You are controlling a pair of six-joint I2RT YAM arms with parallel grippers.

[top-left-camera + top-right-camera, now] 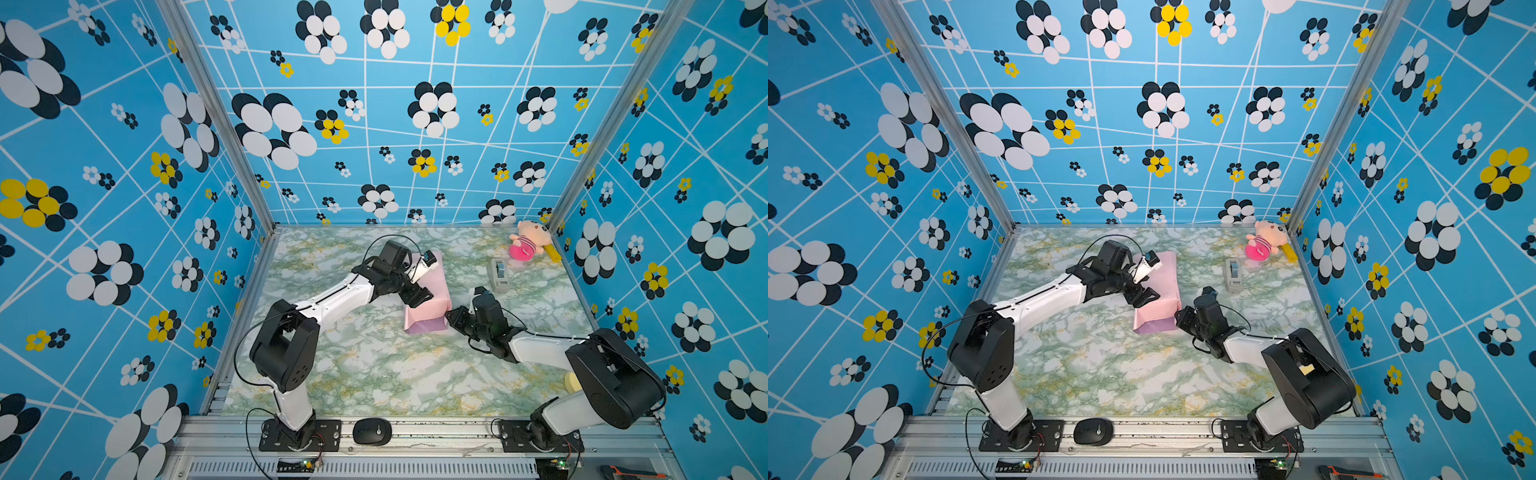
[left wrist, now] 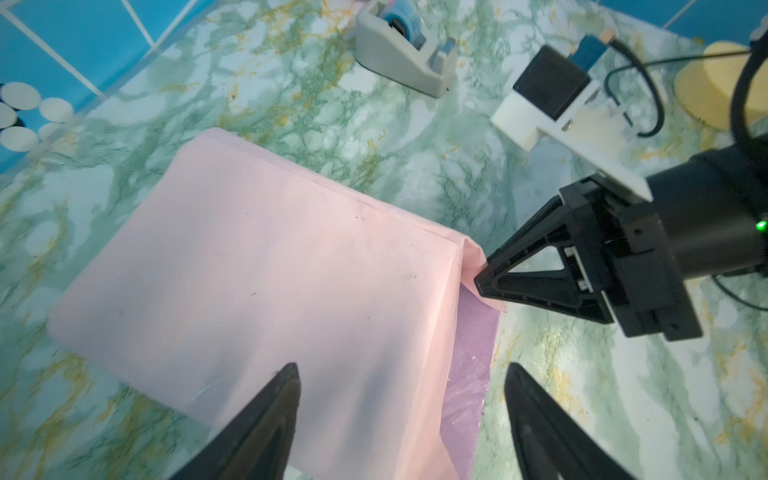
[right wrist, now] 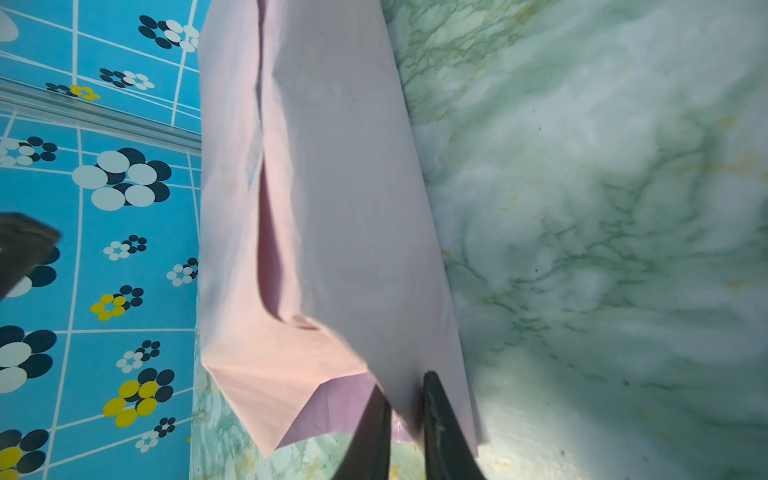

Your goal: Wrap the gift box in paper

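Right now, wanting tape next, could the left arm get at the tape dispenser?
Maybe, but tightly. Bare table leads from the paper under its open jaws to the tape dispenser, yet the right arm, jaws shut on the paper's corner, crowds that path, and the left arm looks stretched.

A robot lab test cell. Aluminium posts [image 1: 220, 124] frame flower-printed walls [image 1: 374, 104] around a marbled surface [image 1: 374, 374]. Both arms [image 1: 332, 303] are bolted to a rail [image 1: 436, 432] along the table's near edge.

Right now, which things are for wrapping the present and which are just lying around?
For the job: the paper, folded into a boxy bundle; right gripper, pinching its corner.
Lying about, untouched: tape dispenser, plush toy, black mouse.
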